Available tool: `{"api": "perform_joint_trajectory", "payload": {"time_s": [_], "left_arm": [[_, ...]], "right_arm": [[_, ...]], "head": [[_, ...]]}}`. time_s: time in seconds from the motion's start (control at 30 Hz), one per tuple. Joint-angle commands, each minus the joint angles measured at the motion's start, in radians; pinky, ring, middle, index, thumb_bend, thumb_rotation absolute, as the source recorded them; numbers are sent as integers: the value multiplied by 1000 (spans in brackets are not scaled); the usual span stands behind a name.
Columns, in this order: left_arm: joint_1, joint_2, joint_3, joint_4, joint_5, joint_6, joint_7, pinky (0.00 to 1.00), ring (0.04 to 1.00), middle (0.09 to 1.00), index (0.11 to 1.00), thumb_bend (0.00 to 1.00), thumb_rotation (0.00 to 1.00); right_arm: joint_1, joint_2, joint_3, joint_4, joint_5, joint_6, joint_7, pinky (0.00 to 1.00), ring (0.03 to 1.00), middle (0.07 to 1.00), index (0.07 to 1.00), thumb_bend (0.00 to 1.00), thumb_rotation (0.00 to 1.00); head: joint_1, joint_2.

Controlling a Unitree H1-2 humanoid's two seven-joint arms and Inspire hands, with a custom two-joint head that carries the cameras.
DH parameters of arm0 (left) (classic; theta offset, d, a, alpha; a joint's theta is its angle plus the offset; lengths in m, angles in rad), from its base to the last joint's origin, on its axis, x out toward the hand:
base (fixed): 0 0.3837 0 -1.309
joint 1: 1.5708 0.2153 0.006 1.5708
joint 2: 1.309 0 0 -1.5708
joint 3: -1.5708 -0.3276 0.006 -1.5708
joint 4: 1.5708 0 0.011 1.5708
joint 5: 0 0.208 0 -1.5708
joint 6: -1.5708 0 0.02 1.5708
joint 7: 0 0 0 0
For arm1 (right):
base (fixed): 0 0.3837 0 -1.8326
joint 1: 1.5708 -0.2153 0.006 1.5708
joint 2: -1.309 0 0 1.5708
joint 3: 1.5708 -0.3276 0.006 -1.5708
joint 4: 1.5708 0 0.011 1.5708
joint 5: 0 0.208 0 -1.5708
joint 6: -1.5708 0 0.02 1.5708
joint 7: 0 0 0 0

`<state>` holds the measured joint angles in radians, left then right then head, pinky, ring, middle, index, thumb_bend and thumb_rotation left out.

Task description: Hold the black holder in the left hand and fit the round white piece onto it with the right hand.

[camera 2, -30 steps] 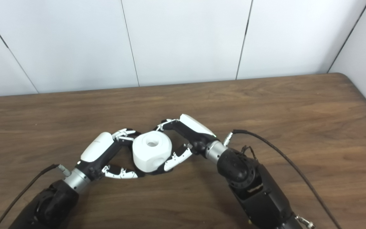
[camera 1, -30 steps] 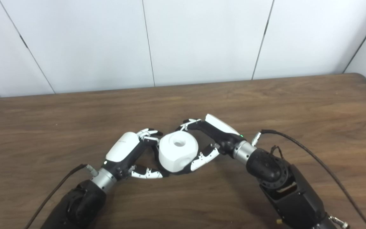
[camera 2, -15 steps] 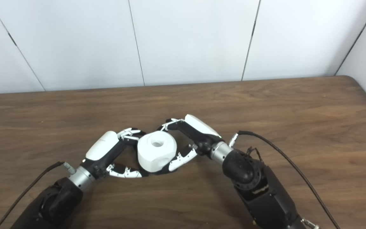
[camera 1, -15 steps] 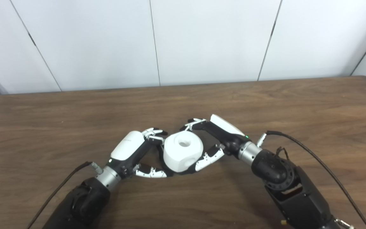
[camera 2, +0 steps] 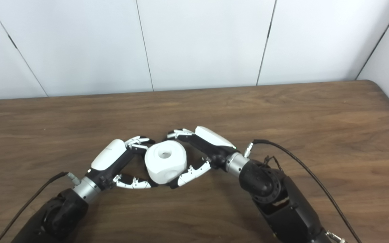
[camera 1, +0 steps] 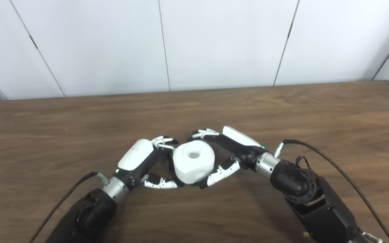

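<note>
From the left eye view, my left hand (camera 1: 139,161) comes in low from the bottom left, its white back turned up and its wrist bent toward the middle of the brown wooden surface (camera 1: 46,128). Its fingers (camera 1: 163,140) curl around the left side of the round white plastic piece (camera 1: 193,161), and its thumb runs along the near lower edge. A sliver of the black holder (camera 1: 171,166) shows just under and left of the white piece, inside that grasp; I cannot tell how far the piece is seated on it. My right hand (camera 1: 235,148) reaches in from the bottom right, wrist angled inward, upper fingers arched over the far rim of the white piece, thumb loose at its near right side. So only my left fingers are clamped on the stack. One white piece, with one round hole in its top face; one holder; two hands.

From the right eye view, the same pose reads a little flatter. My left hand (camera 2: 110,161) lies beside the white piece (camera 2: 165,161), touching it, and my right hand (camera 2: 211,143) mirrors it on the other side. One black cable (camera 2: 302,168) loops off my right wrist across the surface, and one trails from my left forearm.
</note>
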<state>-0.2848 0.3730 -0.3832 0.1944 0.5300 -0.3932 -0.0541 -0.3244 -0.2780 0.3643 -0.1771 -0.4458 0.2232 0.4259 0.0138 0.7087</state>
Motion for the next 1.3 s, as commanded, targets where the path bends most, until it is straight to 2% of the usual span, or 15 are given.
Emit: {"api": "perform_joint_trajectory", "payload": {"time_s": [0.0,0.3,0.53,0.67,0.83,0.97,1.03,1.13,1.27], "left_arm": [[22,6,-16,7,24,5,-42,916,854,657,484,522,50],[24,8,-15,6,25,6,-45,918,853,659,484,522,50],[21,11,-12,5,25,7,-47,916,853,658,484,522,50],[21,14,-10,1,26,10,-47,915,852,657,484,522,50],[20,17,-7,-3,30,16,-48,912,852,661,484,522,49],[19,23,-5,-1,30,16,-50,909,852,660,484,522,48],[19,26,-2,-1,29,15,-49,910,852,661,484,521,48],[21,30,3,4,28,9,-46,903,850,660,484,521,48],[23,33,6,11,25,-2,-43,900,846,658,484,521,48]], "right_arm": [[-26,7,-16,-38,9,-9,-12,906,1000,970,946,1000,364],[-20,9,-25,-41,1,-24,-24,900,1000,985,901,985,359],[-32,-8,-47,-49,17,-4,-4,916,1000,991,887,965,366],[-27,-43,-88,-36,47,-3,8,900,1000,991,907,954,355],[-2,-102,-134,5,94,-16,8,896,1000,995,939,930,443],[30,-140,-184,1,119,4,0,983,1000,1000,937,883,455],[39,-155,-204,17,129,-9,-7,997,1000,1000,936,883,456],[48,-178,-233,56,128,-34,-24,916,989,994,934,880,518],[51,-171,-279,108,175,-42,-45,959,999,1000,940,844,610]], "head": [[0,1],[-3,4],[-13,4],[-18,2],[-17,3],[-21,1],[-26,0],[-31,-1],[-33,-2]]}}
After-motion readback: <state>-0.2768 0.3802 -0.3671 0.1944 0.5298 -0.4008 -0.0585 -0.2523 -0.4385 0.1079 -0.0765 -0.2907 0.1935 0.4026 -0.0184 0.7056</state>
